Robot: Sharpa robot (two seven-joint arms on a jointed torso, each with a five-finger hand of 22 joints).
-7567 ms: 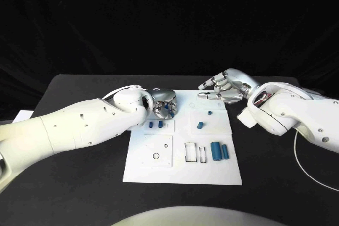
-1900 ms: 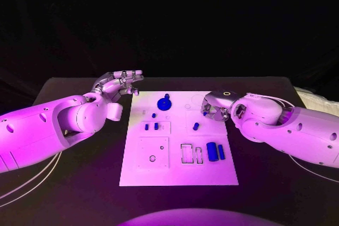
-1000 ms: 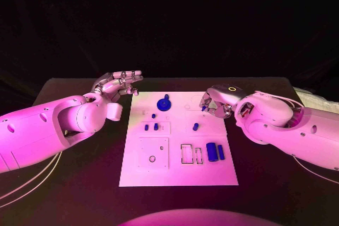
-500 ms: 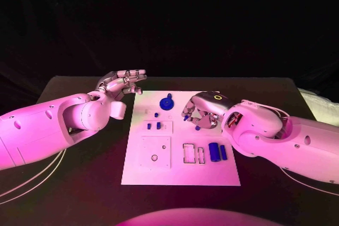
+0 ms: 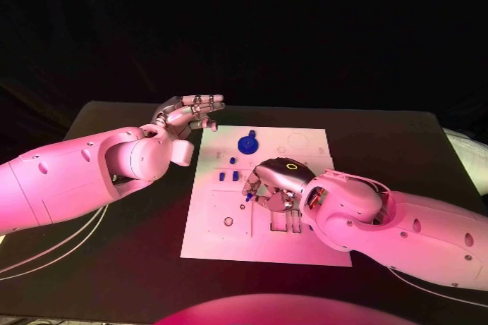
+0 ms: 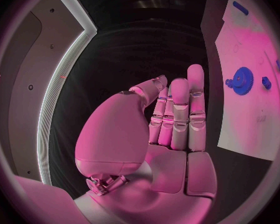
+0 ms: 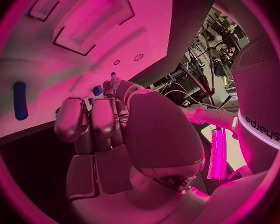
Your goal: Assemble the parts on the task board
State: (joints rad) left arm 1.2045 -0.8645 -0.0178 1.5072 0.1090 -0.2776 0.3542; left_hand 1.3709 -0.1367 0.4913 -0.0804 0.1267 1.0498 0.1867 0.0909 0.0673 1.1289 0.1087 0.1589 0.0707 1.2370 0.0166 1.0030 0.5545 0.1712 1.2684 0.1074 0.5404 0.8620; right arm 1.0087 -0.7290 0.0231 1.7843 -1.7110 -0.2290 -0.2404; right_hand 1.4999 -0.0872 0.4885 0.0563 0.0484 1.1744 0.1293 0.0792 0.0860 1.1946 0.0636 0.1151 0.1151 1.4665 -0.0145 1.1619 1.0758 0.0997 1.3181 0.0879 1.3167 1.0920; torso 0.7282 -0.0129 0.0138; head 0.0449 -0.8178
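White task board (image 5: 305,251) half hidden by right hand (image 5: 276,187) — fingers pinching blue peg (image 5: 249,195), left hand (image 5: 188,113) released

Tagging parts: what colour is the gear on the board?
Blue gear, clearest in the left wrist view.

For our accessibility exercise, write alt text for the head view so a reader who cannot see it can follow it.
The right hand hovers over the middle of the white task board, a small blue part at its fingers. The left hand is raised beyond the board's far left corner, holding nothing. A blue gear sits near the far edge.
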